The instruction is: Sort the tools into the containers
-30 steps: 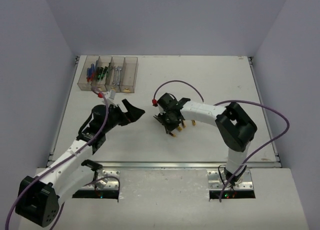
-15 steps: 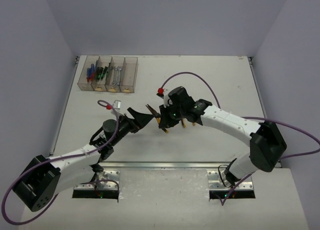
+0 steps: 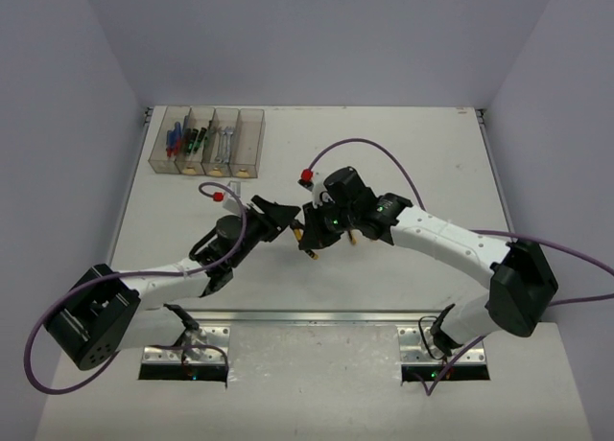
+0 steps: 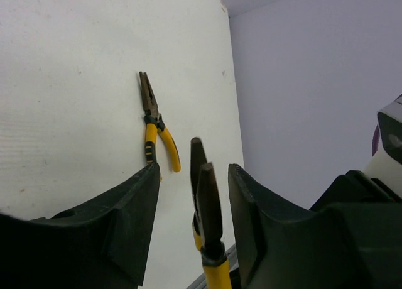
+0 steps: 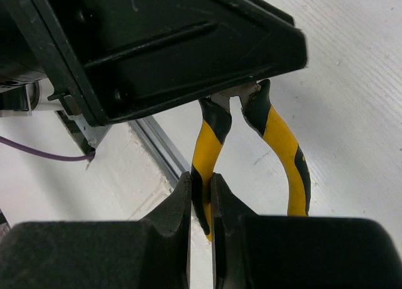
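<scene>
My right gripper (image 5: 200,179) (image 3: 317,232) is shut on one handle of yellow-and-black pliers (image 5: 207,147), held above the table's middle. The pliers' dark nose (image 4: 205,195) stands between the fingers of my left gripper (image 4: 193,169) (image 3: 284,215), with a gap showing on each side, so those jaws are open around it. A second pair of yellow-handled pliers (image 4: 152,127) lies flat on the table beyond. The containers (image 3: 251,125), a row of smoky bins at the back left, hold blue screwdrivers (image 3: 175,136), green-and-black screwdrivers (image 3: 197,137) and silver wrenches (image 3: 223,144).
The two arms meet nose to nose at the table's centre, with purple cables (image 3: 350,146) looping above them. A metal rail (image 3: 317,315) runs along the near edge. White walls close in the table on three sides.
The right arm carried the pliers left towards the left gripper. The left gripper came forward over the pliers' nose, and its jaws have narrowed from wide open.
</scene>
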### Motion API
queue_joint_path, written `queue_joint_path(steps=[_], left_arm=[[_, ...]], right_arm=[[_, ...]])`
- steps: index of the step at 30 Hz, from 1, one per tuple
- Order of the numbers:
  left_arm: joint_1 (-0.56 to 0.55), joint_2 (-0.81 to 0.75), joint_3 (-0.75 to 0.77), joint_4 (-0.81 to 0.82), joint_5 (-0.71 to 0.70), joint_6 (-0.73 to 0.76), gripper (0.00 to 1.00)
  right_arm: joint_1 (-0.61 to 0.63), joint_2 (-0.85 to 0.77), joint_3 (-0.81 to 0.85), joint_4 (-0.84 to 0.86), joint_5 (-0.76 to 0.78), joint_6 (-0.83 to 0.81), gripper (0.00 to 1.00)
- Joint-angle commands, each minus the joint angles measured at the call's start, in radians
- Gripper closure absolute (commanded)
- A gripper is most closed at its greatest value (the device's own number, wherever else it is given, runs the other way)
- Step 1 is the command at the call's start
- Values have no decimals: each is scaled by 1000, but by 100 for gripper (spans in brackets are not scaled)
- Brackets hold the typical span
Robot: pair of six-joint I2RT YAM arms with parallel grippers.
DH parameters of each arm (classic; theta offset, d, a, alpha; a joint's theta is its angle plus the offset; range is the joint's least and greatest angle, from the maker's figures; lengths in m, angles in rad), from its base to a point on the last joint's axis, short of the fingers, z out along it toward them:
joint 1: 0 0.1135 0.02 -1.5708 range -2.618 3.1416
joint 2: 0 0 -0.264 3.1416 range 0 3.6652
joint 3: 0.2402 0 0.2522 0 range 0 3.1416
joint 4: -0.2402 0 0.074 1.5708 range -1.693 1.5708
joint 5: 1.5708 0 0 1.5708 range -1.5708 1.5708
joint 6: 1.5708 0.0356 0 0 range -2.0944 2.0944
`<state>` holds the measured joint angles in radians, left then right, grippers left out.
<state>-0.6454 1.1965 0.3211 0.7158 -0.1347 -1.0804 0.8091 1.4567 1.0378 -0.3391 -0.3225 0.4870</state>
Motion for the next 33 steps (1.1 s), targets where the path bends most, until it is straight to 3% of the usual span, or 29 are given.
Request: queue_joint_path(steps=[1,3,6,7,8,9,11,12,15,18,22,23,24,26,29,31,33], left_arm=[[-36,28,62,74,-25,-12,83],[-43,42,67,72,-12,-17,100],[-43,48,65,46,13,-24,100],[-42,47,73,10,17,-10,100],[-39,46,94,-30,15,13,100],[-35,46,126,-61,14,39,100],[14,50,199,-164,31,157,100],[39,66,269,-244,56,214,100],[155,169,497,-512,110,406,100],[299,269,662,-659,165,494,100],[409,431,930,-855,80,601,100],[447,533,1082,-943,48,663,100],[468,541,1095,-990,31,687,100],[532,727,1355,-1056,69,763,100],[560,865,1570,-1105,95,851,100],[561,1019,1823,-1183,95,932,100],[561,1074,1909,-1192,83,959,100]], right_arm=[[9,-20,34,72,-9,2,100],[10,-18,41,78,17,9,100],[7,-22,45,64,77,14,100],[3,-28,43,62,97,17,94],[0,-33,39,57,120,22,81],[-1,-38,34,49,147,30,61],[-7,-57,33,3,214,39,11],[-12,-78,33,-25,248,38,1],[-42,-161,26,-151,380,30,1],[-90,-262,0,-243,484,22,1],[-143,-362,-33,-273,496,0,1],[-149,-374,-36,-286,493,-6,1],[-151,-382,-40,-287,493,-11,1],[-153,-411,-72,-294,476,-22,1],[-153,-428,-106,-294,452,-32,1],[-153,-441,-136,-294,439,-36,1],[-153,-445,-152,-291,422,-36,1]])
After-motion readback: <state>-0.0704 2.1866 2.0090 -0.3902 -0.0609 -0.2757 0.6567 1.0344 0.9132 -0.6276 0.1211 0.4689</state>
